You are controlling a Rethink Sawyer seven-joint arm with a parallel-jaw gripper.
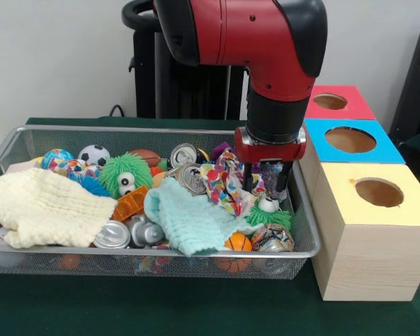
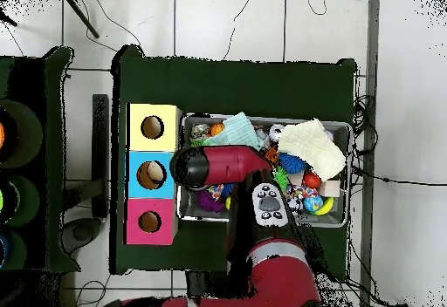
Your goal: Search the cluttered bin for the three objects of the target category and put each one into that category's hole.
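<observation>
Tool (image 1: pixel 266 187) down inside the bin (image 1: pixel 161 261) near the boxes, fingers spread behind a green fuzzy toy (image 1: pixel 269 215), gripping nothing; bin full beneath, sorting looks barely begun, holes all visible

No text, label, brand, number or sign can be read anywhere.

You're looking at a dark green surface (image 1: pixel 161 308) w/ a robot arm moving over it. Black cables (image 2: pixel 384 180) are trailing across the tiled floor (image 2: pixel 410 85), and a black stand (image 1: pixel 413 84) is sitting at the front view's right edge.
</observation>
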